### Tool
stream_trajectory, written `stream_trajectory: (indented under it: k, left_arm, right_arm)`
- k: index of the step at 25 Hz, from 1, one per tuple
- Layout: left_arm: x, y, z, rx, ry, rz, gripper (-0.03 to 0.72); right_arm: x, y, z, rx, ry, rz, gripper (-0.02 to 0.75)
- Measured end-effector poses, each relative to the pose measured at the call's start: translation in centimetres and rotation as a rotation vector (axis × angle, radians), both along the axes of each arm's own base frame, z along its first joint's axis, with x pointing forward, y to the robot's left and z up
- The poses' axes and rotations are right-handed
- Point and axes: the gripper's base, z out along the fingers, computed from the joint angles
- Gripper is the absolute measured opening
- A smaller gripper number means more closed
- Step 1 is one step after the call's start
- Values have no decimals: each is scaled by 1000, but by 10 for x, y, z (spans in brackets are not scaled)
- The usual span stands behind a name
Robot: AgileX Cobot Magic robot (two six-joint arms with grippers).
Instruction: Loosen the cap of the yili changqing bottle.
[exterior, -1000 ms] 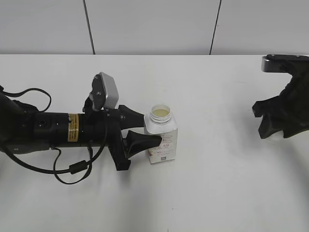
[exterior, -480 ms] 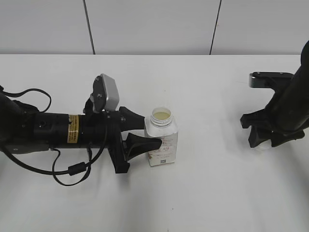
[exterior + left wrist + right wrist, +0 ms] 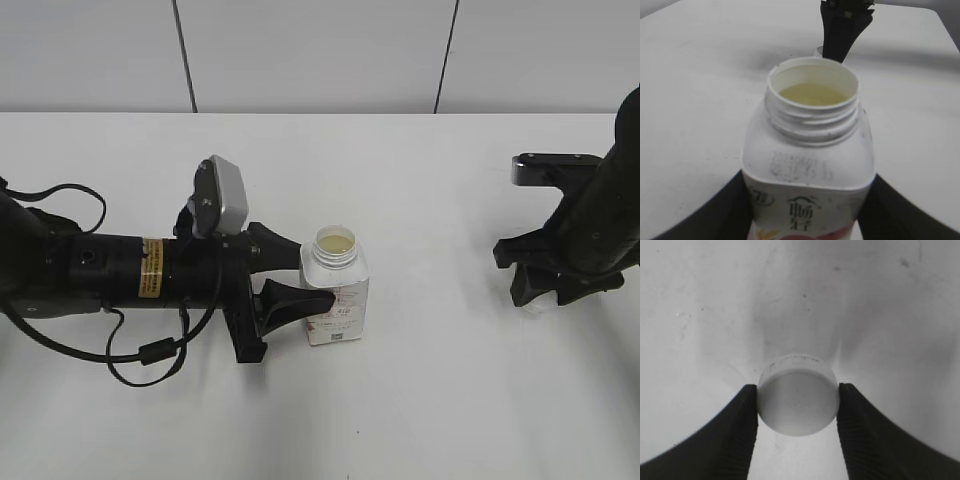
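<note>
The yili changqing bottle stands upright in the middle of the table, its neck open and pale yellow liquid showing inside; the left wrist view shows its threaded neck and label. My left gripper lies level and is shut on the bottle's body, one finger on each side. The white cap is off the bottle, held between the fingers of my right gripper just above the table. In the exterior view my right gripper points down at the right side, and the cap is hidden there.
The white table stretches around both arms, with a grey panelled wall behind it. The left arm's black cable loops on the table in front of the arm. The right arm shows beyond the bottle in the left wrist view.
My right gripper has moved left and lowered toward the table with the cap. The left gripper and the bottle have stayed in place.
</note>
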Motion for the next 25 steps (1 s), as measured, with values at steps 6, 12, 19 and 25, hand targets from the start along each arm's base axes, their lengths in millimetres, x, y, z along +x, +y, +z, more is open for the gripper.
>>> stream_trajectory:
  k: [6,12,19,25]
  left_arm:
    - [0,0,0,0,0,-1,385]
    - [0,0,0,0,0,-1,385]
    - [-4,0,-2,20,-8,-53,424]
    - [-6,0,-1,9,-13,-84,514]
  right_arm:
    - [0,0,0,0,-1,0,513]
    - [0,0,0,0,-1,0,559]
    - [0,0,1,0,0,0,563]
    - [7,2,8,5,-13,2,563]
